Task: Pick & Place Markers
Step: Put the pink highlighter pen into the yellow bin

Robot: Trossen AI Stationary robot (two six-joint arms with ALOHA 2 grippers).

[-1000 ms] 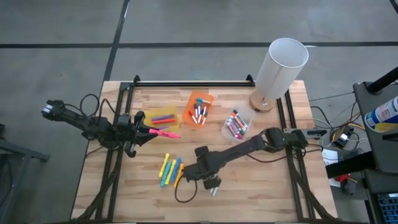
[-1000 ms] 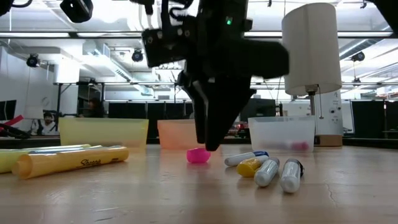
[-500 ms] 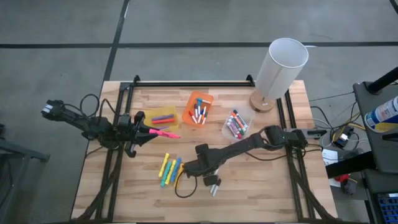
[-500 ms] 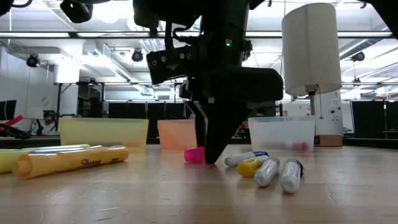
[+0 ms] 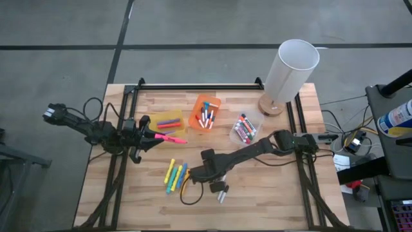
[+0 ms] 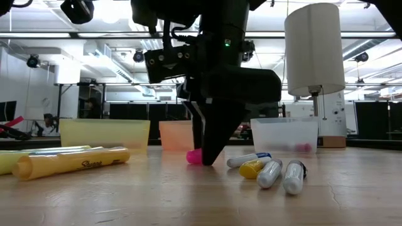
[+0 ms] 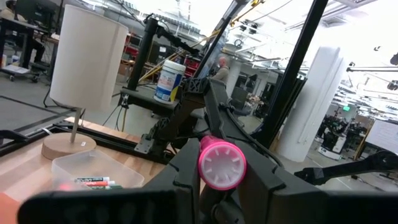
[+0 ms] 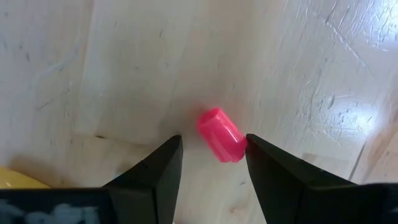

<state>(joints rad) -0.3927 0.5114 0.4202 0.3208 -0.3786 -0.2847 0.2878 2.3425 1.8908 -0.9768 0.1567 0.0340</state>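
Observation:
My left gripper [image 5: 152, 135], at the table's left, is shut on a pink marker [image 5: 170, 138] held in the air. My right gripper [image 8: 211, 146] points down near the table's middle, open. Its fingers stand on either side of a loose pink cap [image 8: 222, 135] that lies on its side on the wood [image 6: 196, 156]. Several yellow, green and blue markers [image 5: 175, 175] lie just left of that gripper. A few short white and dark ones [image 6: 270, 171] lie to its near right. My left gripper pinches the pink marker between its two fingers at the marker's blunt end [image 7: 222, 163]. The marker lies along the fingers and sticks out level toward the table's right, clear of the table. My right gripper: one finger [image 8: 267, 168] stands very close to the cap's end; I cannot tell whether they touch.
Along the far side stand a yellow bin [image 5: 168, 120], an orange bin [image 5: 206, 113] and a clear bin [image 5: 244, 129], each with markers inside. A white lamp [image 5: 290, 71] stands at the far right corner. Bare wood shows at the near right.
My right gripper has gone down and a little toward the table's left, so that its fingertips now stand at the tabletop around the pink cap. Its gap has stayed the same.

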